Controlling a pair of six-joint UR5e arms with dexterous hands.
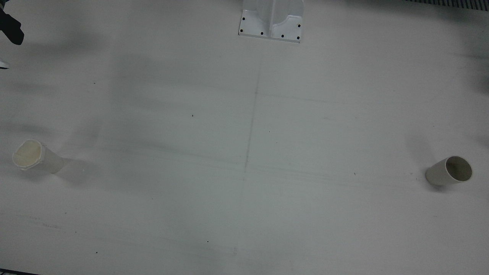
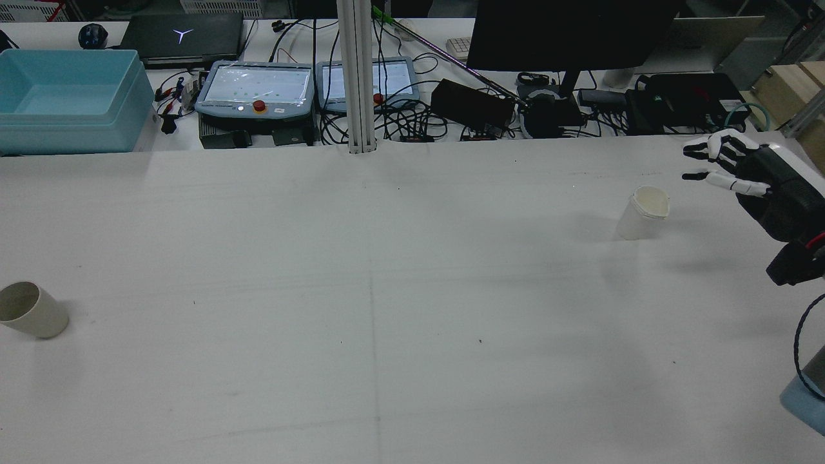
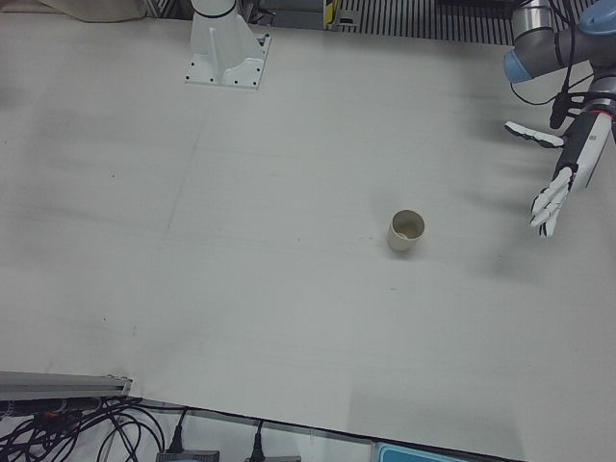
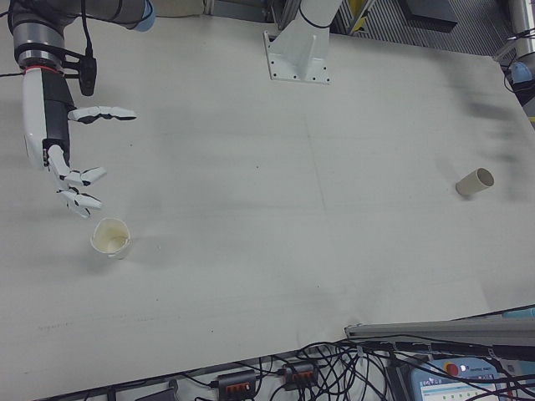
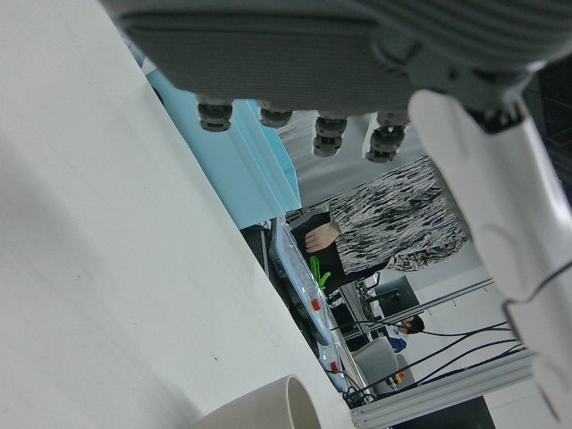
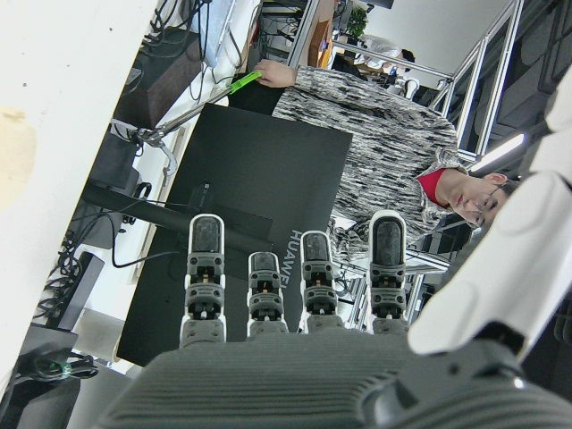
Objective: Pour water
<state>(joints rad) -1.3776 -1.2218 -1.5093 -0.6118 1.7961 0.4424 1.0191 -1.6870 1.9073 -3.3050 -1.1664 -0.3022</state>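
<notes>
Nothing poured yet. My right hand (image 4: 71, 163) hovers with fingers spread, empty, just above the crumpled white paper cup (image 4: 110, 236) at lower left. My left hand (image 3: 558, 178) is spread too (grey-lined paper cup (image 3: 406, 230) sits mid-frame, untouched).

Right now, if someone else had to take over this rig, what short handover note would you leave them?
Right hand: open, holding nothing, hovering beside the cream-filled white paper cup, not touching it.
Left hand: open, empty, off to the side of the empty white paper cup, well apart.
Both cups stand upright at opposite ends of the white table, far apart.
Done: nothing; no cup grasped.
Left: grasp the filled cup, bring the cups together, pour into the empty one.
</notes>
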